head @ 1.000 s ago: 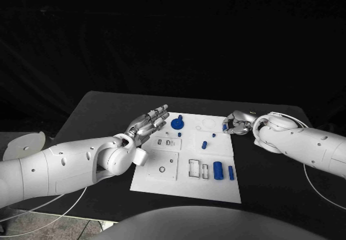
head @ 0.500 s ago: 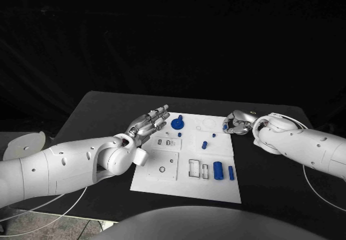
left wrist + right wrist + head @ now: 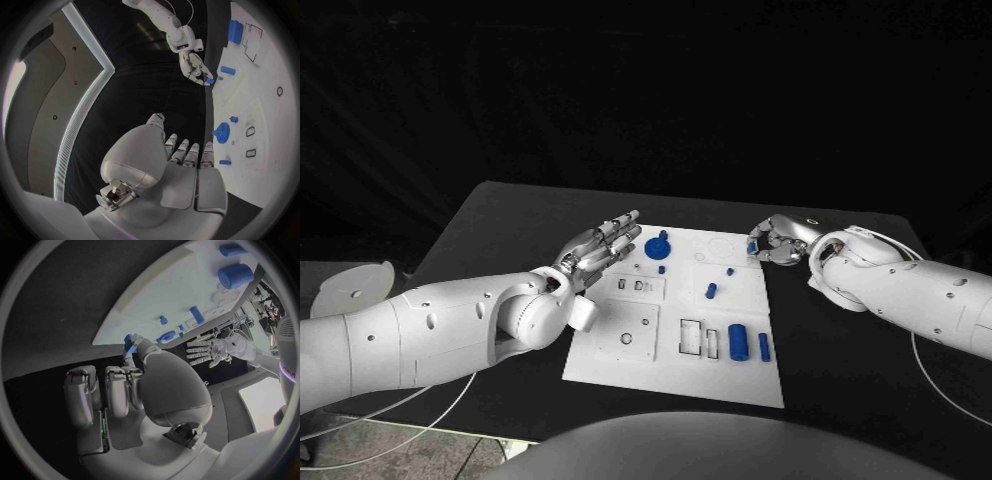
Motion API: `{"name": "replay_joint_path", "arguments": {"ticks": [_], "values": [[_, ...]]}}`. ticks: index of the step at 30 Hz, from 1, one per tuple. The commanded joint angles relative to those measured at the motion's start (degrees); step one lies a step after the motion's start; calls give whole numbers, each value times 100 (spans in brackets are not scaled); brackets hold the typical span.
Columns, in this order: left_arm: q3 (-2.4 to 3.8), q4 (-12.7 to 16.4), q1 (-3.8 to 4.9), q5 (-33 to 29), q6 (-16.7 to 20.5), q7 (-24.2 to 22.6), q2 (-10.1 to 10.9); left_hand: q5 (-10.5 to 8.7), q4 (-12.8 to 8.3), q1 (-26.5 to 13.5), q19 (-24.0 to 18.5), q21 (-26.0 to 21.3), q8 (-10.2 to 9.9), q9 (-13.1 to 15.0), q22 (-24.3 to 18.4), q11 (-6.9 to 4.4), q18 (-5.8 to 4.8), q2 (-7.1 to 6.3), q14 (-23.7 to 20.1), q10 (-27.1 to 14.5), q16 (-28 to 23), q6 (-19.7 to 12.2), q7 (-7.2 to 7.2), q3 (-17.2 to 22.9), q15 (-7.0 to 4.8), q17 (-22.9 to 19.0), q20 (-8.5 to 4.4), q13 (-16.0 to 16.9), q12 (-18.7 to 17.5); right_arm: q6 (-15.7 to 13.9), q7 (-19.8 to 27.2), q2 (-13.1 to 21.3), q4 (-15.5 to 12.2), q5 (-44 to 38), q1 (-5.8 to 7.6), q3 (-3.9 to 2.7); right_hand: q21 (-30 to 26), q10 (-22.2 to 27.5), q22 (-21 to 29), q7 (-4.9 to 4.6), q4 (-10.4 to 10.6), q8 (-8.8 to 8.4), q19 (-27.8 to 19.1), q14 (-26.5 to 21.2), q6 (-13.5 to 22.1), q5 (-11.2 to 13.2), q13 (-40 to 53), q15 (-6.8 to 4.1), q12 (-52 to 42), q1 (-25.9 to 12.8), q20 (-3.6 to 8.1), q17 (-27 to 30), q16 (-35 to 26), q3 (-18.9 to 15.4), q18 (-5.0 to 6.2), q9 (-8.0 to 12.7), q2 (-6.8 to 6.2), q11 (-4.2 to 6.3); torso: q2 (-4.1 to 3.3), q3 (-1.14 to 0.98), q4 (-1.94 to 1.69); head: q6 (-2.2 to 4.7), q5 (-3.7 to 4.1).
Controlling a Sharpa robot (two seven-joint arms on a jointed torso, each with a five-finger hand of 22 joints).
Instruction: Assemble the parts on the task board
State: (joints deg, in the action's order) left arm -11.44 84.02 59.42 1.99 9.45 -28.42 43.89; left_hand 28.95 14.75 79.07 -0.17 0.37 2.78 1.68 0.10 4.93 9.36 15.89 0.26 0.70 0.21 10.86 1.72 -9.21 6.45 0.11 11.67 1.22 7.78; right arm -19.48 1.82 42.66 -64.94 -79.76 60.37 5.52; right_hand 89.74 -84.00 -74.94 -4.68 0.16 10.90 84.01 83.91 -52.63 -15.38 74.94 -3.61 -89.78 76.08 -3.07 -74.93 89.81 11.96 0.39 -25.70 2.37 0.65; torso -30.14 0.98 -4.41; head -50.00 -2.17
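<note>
The right hand [image 3: 780, 240] pinches a small blue part [image 3: 751, 245] at the task board [image 3: 678, 371] edge, so it should carry it slowly to its hole, while the left hand [image 3: 599, 246] waits with fingers spread, holding nothing.

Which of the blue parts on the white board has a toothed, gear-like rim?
The round blue gear at the far end of the board, just beside the open left hand. The other blue parts are plain cylinders, bars or pegs.
</note>
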Motion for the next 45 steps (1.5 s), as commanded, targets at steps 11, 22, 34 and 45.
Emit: {"name": "replay_joint_path", "arguments": {"ticks": [11,22,34,45], "values": [[3,-20,-5,-2,-119,-31,3,30,-11,58,27,-28,37,7,-2,24,-7,10,-19,-7,-10,-8,52,25,42,-5,43,9,41,51,-277,22,-1769,-325,202,-4,26,-600,-1506,-44,30,236,599,609,-3,-92,1506,63,-22,-124,-23,-1507,19,-103,-39,-440,-59,-96,29,21,36,0,-40],[2,-48,-9,-2,-113,-28,-39,30,-11,57,23,-32,36,7,-5,25,-6,10,-18,-7,-9,-10,54,26,44,-5,45,9,40,67,-464,-708,-1489,-291,12,-4,26,-600,-1506,-35,2,277,599,609,-74,-99,1506,81,-22,-95,-41,-1507,19,-87,-39,-478,-57,-121,80,23,27,0,-48],[1,-52,-20,-2,-86,-25,-74,30,-12,57,23,-32,36,6,-5,25,-6,10,-19,-7,-9,-12,55,27,45,-5,46,9,41,363,-884,-1253,-1062,-373,-149,-5,26,-600,-1506,-48,-26,276,599,609,-88,-146,1506,103,-22,-82,-57,-1507,19,-81,-39,-488,-80,-152,85,20,20,0,-37],[1,-45,-24,-2,-87,-12,-82,32,-12,56,23,-32,39,8,-5,29,-5,12,-17,-6,-7,-4,60,31,46,-3,50,10,46,534,-1360,-1436,-980,-569,-212,-5,26,-600,-1506,-101,-111,209,599,609,-113,-330,1506,154,-22,-55,-101,-1507,19,-23,-39,-478,-113,-216,81,27,22,0,-46]]}}
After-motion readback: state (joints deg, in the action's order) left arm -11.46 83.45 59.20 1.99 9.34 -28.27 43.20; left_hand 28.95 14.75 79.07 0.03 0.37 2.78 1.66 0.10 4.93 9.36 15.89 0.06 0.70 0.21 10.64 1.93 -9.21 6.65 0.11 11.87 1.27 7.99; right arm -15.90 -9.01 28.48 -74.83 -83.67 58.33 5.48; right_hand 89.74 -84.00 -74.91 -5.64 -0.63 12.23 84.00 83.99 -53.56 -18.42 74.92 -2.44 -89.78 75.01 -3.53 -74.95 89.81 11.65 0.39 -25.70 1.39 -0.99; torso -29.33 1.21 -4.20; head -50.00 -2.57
